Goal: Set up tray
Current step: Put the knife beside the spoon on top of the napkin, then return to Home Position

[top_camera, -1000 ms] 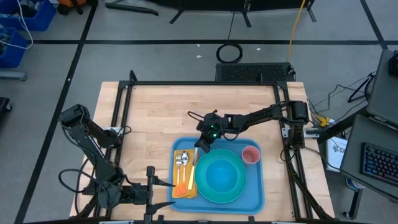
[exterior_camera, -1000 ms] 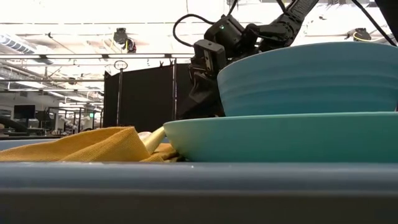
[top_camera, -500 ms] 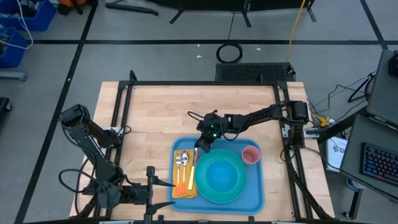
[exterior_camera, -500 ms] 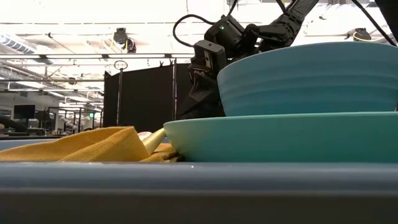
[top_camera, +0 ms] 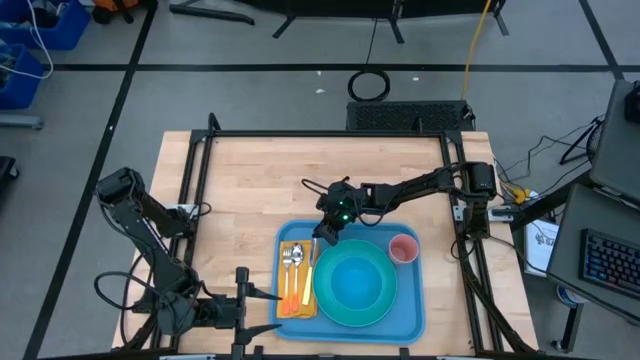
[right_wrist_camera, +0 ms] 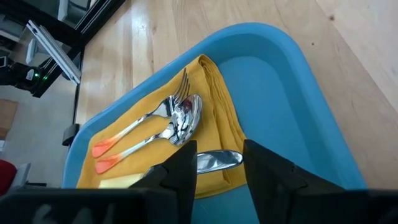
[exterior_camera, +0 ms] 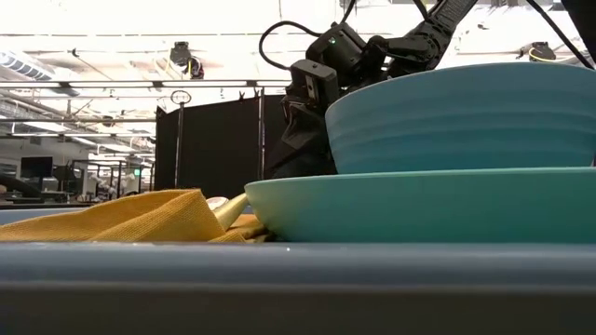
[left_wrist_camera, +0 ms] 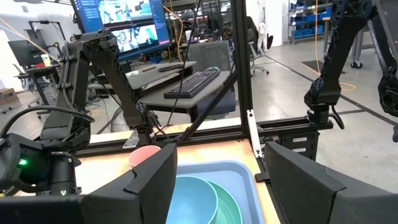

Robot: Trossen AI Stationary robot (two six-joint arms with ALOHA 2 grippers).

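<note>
Tray [top_camera: 350, 325]: napkin [right_wrist_camera: 205, 112], fork [right_wrist_camera: 149, 118], spoon [right_wrist_camera: 163, 132], knife [right_wrist_camera: 217, 160], plate, bowl, cup. Right gripper [right_wrist_camera: 219, 163] over knife, fingers apart. Left gripper [left_wrist_camera: 217, 180] parked, fingers apart.

In the right wrist view, the dark fingers [right_wrist_camera: 217, 165] hid most of a shiny metal utensil [right_wrist_camera: 219, 159]; the large blue plastic tray [right_wrist_camera: 292, 124] ran off-frame.
</note>
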